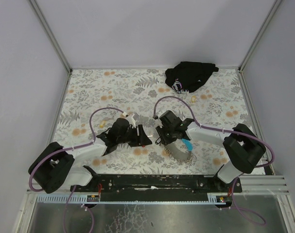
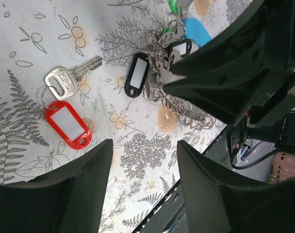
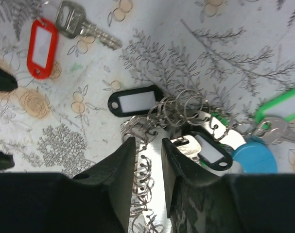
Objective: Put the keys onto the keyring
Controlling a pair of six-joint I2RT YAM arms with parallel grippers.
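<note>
Keyring (image 3: 179,114) cluster near table's (image 1: 113,82) near edge, straddled by right gripper (image 3: 147,141), clamp unconfirmable; left gripper (image 2: 143,143) open near loose red-tagged key (image 2: 64,82); next, likely: grasp key, thread ring.

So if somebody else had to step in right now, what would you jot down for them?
Left gripper: open, empty, hovering near the red-tagged key.
Right gripper: jaws narrow, straddling the keyring tangle; I cannot tell whether they are pinching it.
Things: the red-tagged key lies alone, clear of the tangle. The green-tagged key and a black tag lie in among the rings. The lanyard strap trails toward the arms' bases.
Done: nothing certain; whether the green-tagged key is attached is unclear.
Left: get the red-tagged key onto the ring, then check the rest.
</note>
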